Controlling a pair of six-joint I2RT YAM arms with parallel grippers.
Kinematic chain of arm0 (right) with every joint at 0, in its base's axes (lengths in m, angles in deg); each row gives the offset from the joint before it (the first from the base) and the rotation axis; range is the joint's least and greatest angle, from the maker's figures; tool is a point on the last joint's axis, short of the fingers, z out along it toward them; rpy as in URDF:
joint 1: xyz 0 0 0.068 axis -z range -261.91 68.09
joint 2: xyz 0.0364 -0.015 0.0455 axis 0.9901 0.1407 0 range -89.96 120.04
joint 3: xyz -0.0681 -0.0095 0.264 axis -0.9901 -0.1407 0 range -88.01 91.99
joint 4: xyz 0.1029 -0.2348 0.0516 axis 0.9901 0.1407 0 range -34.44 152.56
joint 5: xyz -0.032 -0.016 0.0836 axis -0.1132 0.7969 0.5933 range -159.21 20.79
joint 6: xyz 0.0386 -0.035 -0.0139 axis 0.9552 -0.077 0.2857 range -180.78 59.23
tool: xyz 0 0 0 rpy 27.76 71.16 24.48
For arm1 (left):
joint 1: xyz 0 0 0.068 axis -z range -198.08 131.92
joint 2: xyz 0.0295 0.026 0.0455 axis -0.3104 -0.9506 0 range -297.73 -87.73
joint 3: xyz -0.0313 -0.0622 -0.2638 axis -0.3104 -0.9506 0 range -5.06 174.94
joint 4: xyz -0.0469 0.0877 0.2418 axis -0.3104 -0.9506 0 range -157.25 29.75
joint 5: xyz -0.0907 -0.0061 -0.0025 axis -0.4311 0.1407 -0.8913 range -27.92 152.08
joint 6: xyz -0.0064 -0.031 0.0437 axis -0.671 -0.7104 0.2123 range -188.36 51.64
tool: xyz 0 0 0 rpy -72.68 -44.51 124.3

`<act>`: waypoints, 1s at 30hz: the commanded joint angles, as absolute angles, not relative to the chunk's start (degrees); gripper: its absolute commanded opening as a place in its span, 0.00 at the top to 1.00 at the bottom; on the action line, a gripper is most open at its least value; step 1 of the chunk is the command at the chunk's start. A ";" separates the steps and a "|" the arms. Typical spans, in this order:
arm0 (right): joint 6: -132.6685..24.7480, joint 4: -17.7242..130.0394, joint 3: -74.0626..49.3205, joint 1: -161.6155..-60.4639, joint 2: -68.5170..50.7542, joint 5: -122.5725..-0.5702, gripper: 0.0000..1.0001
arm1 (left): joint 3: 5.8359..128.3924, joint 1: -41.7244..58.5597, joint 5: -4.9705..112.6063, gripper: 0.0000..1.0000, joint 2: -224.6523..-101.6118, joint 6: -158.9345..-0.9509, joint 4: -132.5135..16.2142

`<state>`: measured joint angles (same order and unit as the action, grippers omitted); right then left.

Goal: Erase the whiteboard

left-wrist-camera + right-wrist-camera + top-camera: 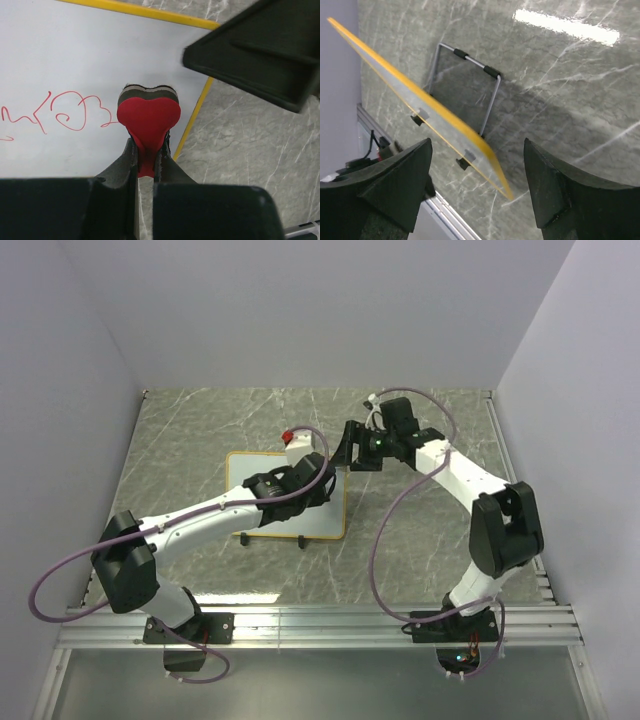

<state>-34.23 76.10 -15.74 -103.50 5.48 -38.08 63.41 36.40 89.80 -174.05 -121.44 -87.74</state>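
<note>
The whiteboard point(322, 523), white with a yellow frame, stands tilted on a wire stand in the middle of the table. In the left wrist view its face point(75, 55) carries red scribbles point(65, 114). My left gripper point(298, 452) is shut on a red eraser point(148, 117), whose felt end is at the board near its right edge, just right of the scribbles. My right gripper point(352, 452) is open and empty beside the board's far right corner. In the right wrist view the board point(437, 119) shows edge-on between my open fingers point(395, 185).
The wire stand point(492, 95) props the board from behind. One finger of the right gripper point(260, 55) hangs close above the board's corner. Aluminium rails run along the near edge point(320, 625) and the right side point(497, 440). Walls close in the table.
</note>
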 commanded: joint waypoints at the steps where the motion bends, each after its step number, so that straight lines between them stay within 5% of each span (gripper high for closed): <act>1: -36.43 75.43 -12.42 -104.50 7.68 -37.48 0.20 | 62.62 36.59 88.80 1.00 -173.24 -119.34 -84.60; 11: -37.92 74.90 -12.42 -104.76 10.50 -38.28 0.33 | 61.74 36.59 87.66 1.00 -174.74 -116.35 -81.88; 20: -39.50 76.83 -12.86 -105.12 11.11 -38.71 0.71 | 60.78 36.41 87.57 1.00 -177.37 -114.16 -78.27; 24: -41.17 78.94 -12.95 -105.12 10.24 -40.03 0.97 | 60.34 36.06 88.18 1.00 -178.34 -113.89 -76.69; 30: -43.37 81.40 -13.65 -105.12 9.53 -41.79 1.00 | 58.41 34.66 90.03 1.00 -178.60 -113.72 -72.74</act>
<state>-40.90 77.21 -14.47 -104.68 10.46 -35.56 59.43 35.63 88.62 -178.64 -114.91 -77.55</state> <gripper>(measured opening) 0.382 0.091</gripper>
